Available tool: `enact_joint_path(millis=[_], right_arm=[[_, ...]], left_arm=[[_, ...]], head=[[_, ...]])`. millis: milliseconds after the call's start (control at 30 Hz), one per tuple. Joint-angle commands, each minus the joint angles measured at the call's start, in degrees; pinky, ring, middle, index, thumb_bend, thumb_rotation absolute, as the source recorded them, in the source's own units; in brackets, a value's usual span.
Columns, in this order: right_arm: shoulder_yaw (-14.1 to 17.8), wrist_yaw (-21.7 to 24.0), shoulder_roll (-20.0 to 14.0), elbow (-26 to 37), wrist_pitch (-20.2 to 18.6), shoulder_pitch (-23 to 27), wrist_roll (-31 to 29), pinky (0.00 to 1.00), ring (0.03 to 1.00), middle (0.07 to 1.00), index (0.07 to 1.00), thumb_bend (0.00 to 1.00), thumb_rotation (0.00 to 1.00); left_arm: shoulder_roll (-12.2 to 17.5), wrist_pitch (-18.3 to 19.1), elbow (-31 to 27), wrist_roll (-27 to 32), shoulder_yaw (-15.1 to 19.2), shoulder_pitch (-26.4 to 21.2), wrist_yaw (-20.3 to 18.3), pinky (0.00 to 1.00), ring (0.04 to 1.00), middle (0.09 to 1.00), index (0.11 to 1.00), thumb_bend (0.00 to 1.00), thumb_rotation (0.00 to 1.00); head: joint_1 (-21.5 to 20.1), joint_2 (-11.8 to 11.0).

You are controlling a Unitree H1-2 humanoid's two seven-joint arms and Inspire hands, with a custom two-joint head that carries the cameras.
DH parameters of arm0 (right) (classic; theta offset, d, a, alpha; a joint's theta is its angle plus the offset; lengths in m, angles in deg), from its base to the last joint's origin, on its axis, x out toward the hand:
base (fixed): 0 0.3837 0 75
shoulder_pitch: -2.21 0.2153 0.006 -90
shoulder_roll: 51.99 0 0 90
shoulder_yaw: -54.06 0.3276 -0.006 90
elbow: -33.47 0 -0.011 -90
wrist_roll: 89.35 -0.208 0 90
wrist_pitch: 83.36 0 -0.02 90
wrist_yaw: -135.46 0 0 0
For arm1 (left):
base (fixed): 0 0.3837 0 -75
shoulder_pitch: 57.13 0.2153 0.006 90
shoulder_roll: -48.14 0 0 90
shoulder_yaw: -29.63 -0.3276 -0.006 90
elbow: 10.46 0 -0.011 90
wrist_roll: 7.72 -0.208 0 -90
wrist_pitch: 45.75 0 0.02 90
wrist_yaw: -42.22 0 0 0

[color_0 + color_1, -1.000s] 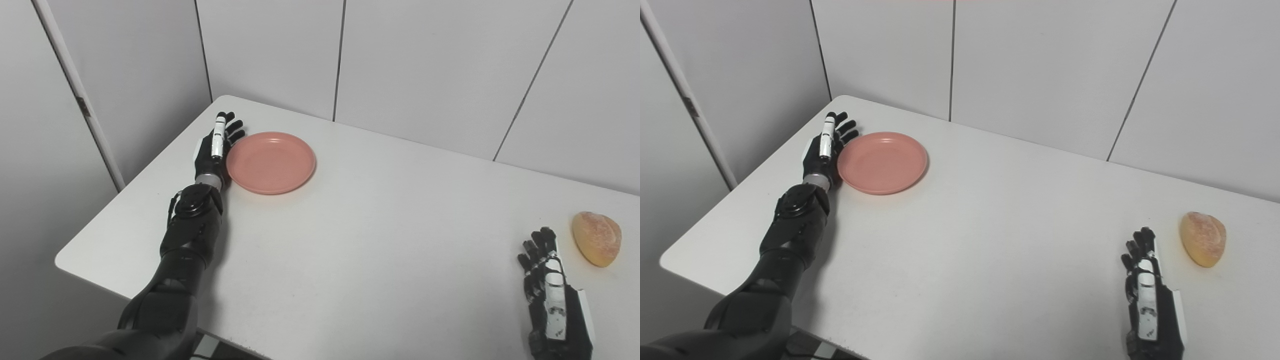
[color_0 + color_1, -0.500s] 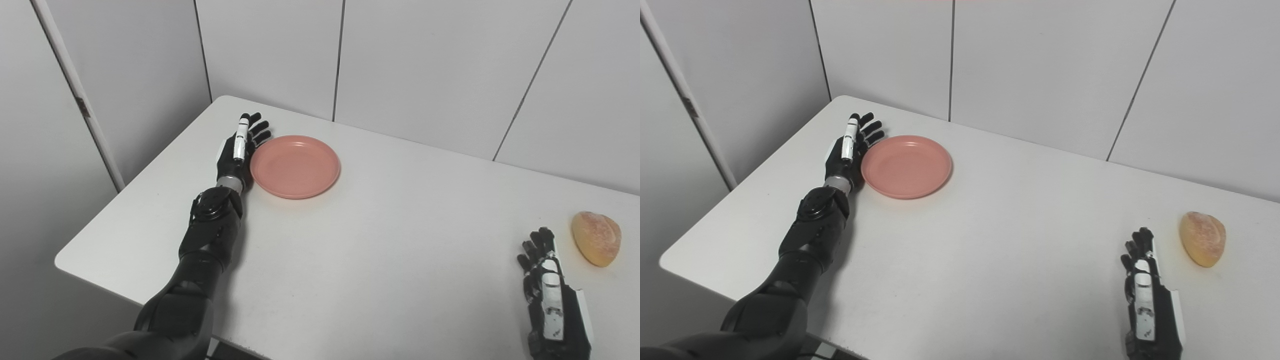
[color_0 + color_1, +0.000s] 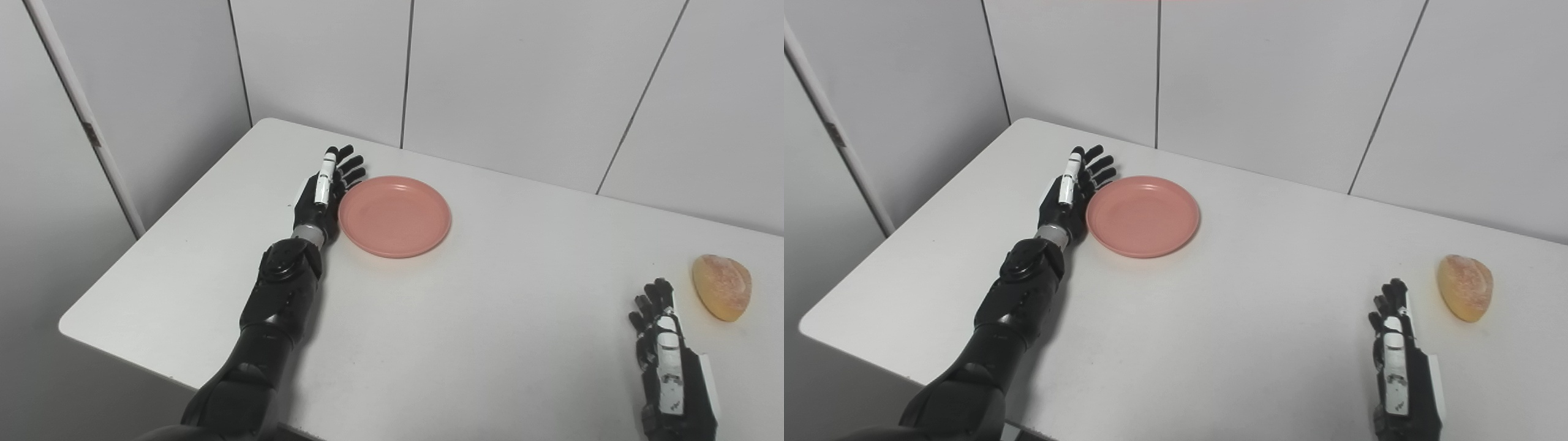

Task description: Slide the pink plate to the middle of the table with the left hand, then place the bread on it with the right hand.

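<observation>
White counter (image 3: 465, 318), left robot hand (image 3: 323, 193) flat and open, seemingly touching the plate (image 3: 395, 215) rim, stiff, light, slippery; right robot hand (image 3: 664, 361) open near soft bread (image 3: 723, 286).

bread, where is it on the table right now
The bread lies at the table's far right in both eye views, just beyond and right of the right hand, not touching it.

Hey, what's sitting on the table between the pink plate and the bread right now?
Nothing. Both eye views show only bare white table between the pink plate and the bread. The right hand lies nearer the front edge, beside the bread.
</observation>
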Motion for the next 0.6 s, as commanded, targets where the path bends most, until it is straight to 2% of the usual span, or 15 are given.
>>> enact_joint_path(millis=[0,300,567], right_arm=[[-0.4,0.0,0.8,-1.4,0.0,-1.7,-0.2,1.00,0.997,1.000,1.000,0.22,1.00],[-0.6,-0.5,1.5,-1.9,0.7,-1.4,0.8,1.00,0.985,1.000,0.998,0.23,1.00],[-0.7,-0.9,2.6,-1.7,0.3,-1.5,1.3,1.00,0.989,1.000,1.000,0.24,1.00]], left_arm=[[-1.0,1.5,-1.3,-0.2,-1.0,-0.3,-1.0,0.86,0.858,0.856,0.844,0.36,1.00],[-3.1,4.1,-4.7,-1.1,-4.2,1.2,-1.6,0.84,0.847,0.848,0.832,0.38,1.00],[-4.9,5.8,-7.5,-2.1,-7.8,3.3,-3.8,0.84,0.854,0.860,0.842,0.37,1.00]], head=[[-0.1,0.0],[-2.1,0.8],[-4.2,1.5]])
